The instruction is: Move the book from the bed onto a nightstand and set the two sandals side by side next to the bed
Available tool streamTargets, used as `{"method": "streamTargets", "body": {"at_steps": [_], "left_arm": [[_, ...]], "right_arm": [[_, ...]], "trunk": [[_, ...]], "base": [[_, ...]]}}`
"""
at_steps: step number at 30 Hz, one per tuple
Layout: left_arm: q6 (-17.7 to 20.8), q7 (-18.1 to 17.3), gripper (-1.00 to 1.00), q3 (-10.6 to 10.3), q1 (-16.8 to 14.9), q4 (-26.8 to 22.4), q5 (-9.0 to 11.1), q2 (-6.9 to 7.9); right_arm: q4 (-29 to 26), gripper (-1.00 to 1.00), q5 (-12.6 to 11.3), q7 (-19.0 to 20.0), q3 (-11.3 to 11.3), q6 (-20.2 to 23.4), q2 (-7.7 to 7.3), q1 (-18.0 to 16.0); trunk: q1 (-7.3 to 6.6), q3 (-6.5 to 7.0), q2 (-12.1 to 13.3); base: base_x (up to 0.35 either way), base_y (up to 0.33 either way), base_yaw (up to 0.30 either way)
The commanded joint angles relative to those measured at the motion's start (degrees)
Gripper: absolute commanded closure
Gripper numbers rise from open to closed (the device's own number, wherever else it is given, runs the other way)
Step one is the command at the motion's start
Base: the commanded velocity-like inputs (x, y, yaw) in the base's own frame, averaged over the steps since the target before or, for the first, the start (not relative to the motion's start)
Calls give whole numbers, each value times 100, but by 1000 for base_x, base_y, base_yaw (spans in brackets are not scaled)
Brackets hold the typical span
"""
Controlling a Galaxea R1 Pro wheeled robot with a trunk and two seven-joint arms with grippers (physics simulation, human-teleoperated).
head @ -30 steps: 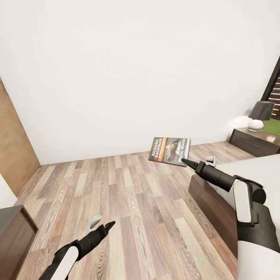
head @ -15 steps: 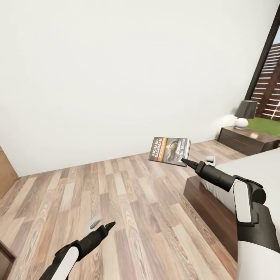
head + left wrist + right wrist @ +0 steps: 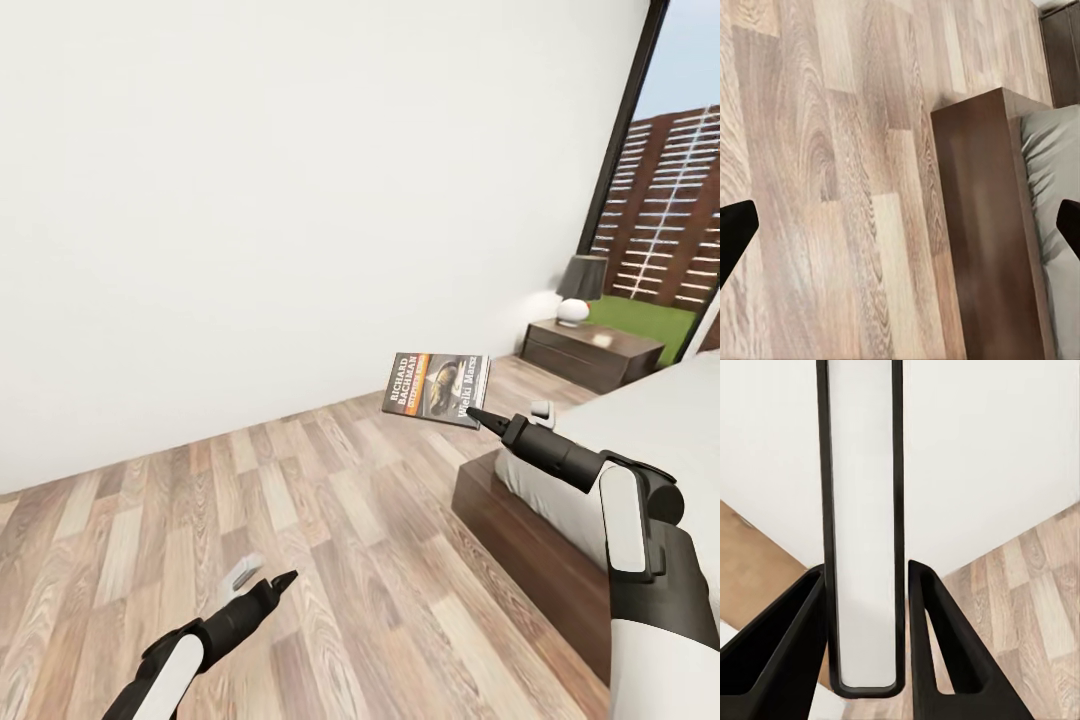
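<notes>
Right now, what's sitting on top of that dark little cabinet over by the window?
On the nightstand stands a lamp with a dark shade and a round white base. The rest of its top looks bare, though it is too far off to rule out something small.

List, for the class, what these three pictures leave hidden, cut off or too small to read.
- The bed: its far end is cut off by the head view's right edge.
- The book: the small print on its cover is too small to read; the right wrist view shows it edge-on.
- The nightstand: too distant for drawer detail.
- The left gripper: its jaws sit at the left wrist view's edges.
</notes>
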Motion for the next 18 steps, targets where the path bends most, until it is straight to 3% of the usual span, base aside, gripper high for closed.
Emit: {"method": "streamTargets", "body": {"at_steps": [1,18], "left_arm": [[17,-2,-100,-5,-2,-1,26,4],[15,-4,-100,-5,-2,13,26,-8]], "right_arm": [[-2,100,-15,45,-8,36,2,-7],[-2,100,-22,45,-12,36,2,-8]], "trunk": [[2,-6,-2],[2,-6,-2]], "base": [[284,142,-260],[284,147,-260]]}}
